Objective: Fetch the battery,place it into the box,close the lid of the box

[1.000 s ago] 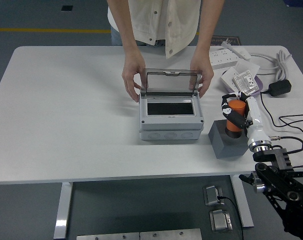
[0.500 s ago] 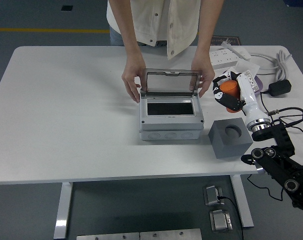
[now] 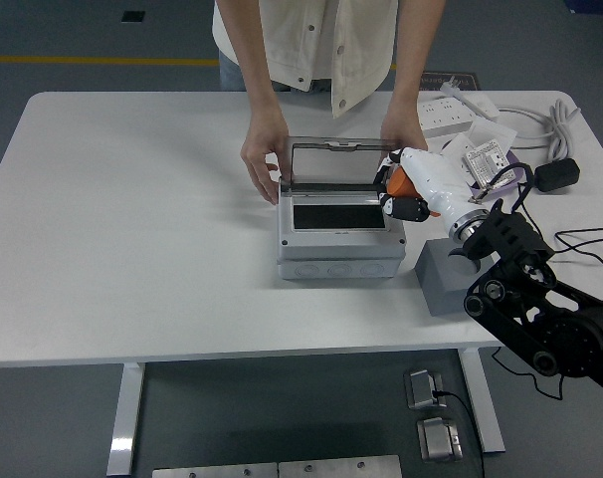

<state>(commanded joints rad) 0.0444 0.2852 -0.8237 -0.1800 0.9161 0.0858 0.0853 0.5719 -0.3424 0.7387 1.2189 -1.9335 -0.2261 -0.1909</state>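
This looks like a robotics lab: a white bench (image 3: 132, 229) on a grey floor (image 3: 63, 30) marked with a yellow line (image 3: 83, 61), power strips (image 3: 443, 117), trailing cables (image 3: 580, 239), and floor sockets (image 3: 433, 413).

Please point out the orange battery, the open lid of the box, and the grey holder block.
battery (image 3: 403, 185), head view, orange side between the right hand's fingers.
lid (image 3: 337, 164), head view, middle of the clear panel.
holder block (image 3: 443, 284), head view, front face.

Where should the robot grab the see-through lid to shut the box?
Best guess: the lid's free top edge, from above and behind, pushing it forward and down. It stands upright, apparently hinged along its bottom at the box's back; a person's hands hold its sides.
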